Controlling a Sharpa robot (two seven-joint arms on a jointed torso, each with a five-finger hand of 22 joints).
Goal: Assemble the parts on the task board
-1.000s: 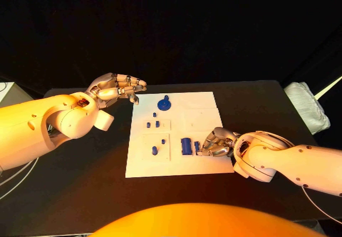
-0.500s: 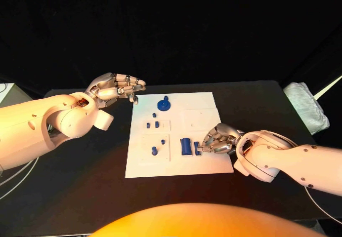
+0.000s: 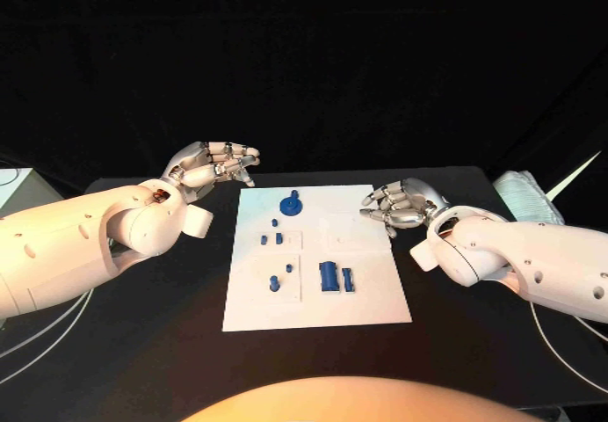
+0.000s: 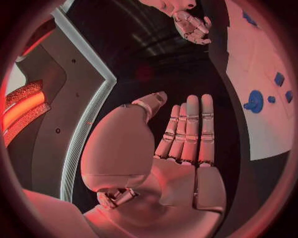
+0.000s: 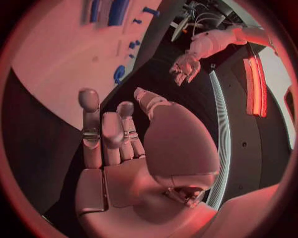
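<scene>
**What cannot be made out**

The small blue parts (image 3: 272, 238) on the task board (image 3: 367, 299) are too small in the head view to tell their shapes. The right wrist view cuts the board and a blue block (image 5: 118, 10) at its rim. The left wrist view cuts the board's far side. A white object (image 3: 532, 200) at the surface's right edge is partly hidden.

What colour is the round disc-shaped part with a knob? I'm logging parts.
Blue; the round disc-shaped part shows best in the head view.
</scene>
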